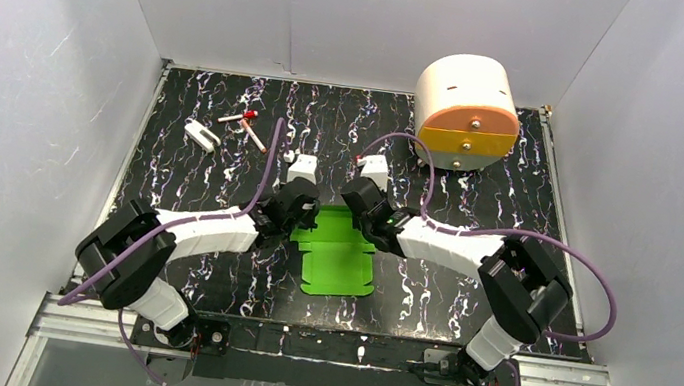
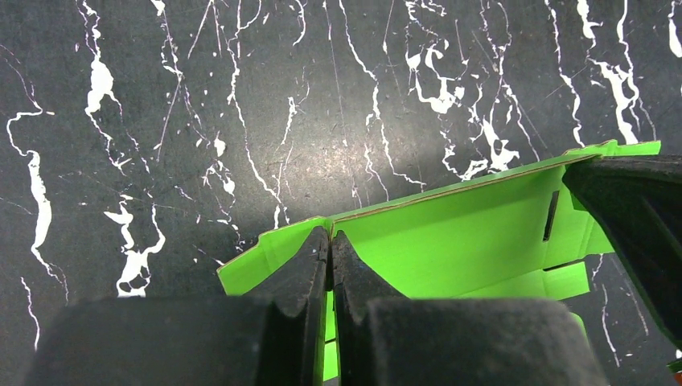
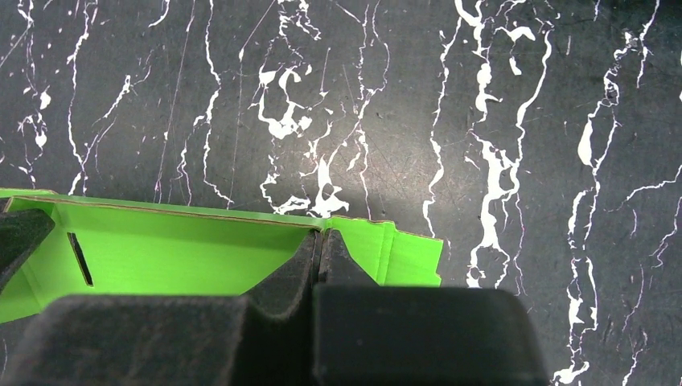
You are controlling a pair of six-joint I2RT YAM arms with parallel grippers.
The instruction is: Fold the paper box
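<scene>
Green paper box [image 1: 339, 258], a die-cut sheet, lies mid-way across the table [image 1: 424, 301], its raised far panel pinched at either end by the left gripper [image 2: 330, 238] and right gripper [image 3: 320, 238], jaws pressed together. The thin, light card likely creases easily and is best held near its fold lines.

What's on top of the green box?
The left hand and right hand, both shut, sit at the far edge of the box, by a raised flap. Nothing else on it. Card beneath the hands is hidden.
</scene>
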